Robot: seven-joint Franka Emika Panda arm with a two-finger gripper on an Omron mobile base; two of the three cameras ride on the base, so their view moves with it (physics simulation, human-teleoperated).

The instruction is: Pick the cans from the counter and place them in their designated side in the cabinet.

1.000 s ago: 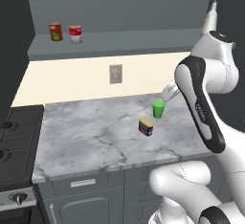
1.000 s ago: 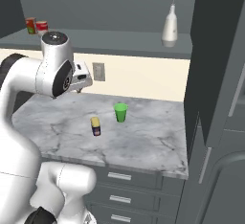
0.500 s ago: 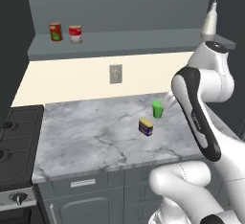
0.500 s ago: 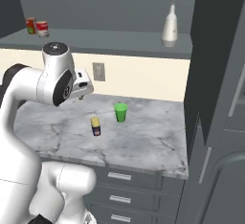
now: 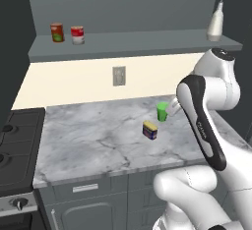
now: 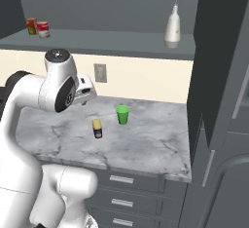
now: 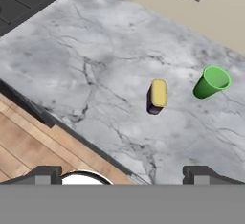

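Observation:
One dark blue can with a yellow top (image 5: 150, 130) (image 6: 97, 128) (image 7: 156, 96) stands on the marble counter (image 5: 88, 140), just left of a green cup (image 5: 163, 111). The red-and-white can (image 5: 77, 35) (image 6: 43, 28) stands at the left end of the cabinet shelf (image 5: 142, 42). My gripper (image 6: 87, 98) (image 7: 122, 174) hangs high over the counter's front edge. It is open, with nothing between its fingers. In the hand view the blue can lies ahead of it, a little right of centre.
A red can with a green label (image 5: 57, 32) stands beside the red-and-white can. A white bottle (image 5: 215, 22) is at the shelf's right end. The black stove (image 5: 15, 135) adjoins the counter on the left. A wall outlet (image 5: 118, 75) sits above the counter.
The arm has folded and its elbow has sunk, while the hand has dropped slightly toward the counter. The gripper stayed open. The cans and cup have not moved.

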